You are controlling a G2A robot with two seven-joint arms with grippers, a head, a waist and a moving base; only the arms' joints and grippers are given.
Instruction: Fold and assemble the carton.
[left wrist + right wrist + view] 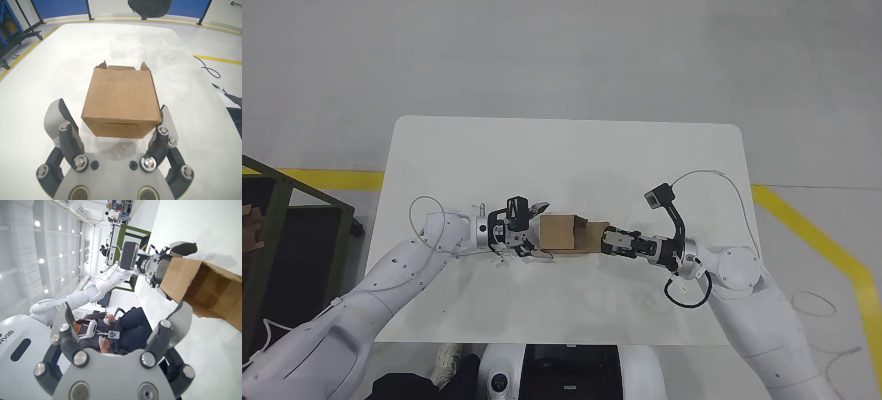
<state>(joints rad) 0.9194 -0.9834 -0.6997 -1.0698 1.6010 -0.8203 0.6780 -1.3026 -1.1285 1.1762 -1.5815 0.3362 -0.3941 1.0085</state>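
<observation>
Carton (562, 232), plain brown, qty 1: lying on its side on the white table (642, 160), qty 1.
Grippers, qty 2:
- Left gripper (112, 108): fingers apart, flanking the carton's closed end.
- Right gripper (124, 309): fingers apart, just beside the carton's open, flapped end.

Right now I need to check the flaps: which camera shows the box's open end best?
The right wrist view: it looks into the box through its open end, inner walls visible. The left wrist view shows its top and closed end, flap tips beyond. The top view shows it from above.
</observation>
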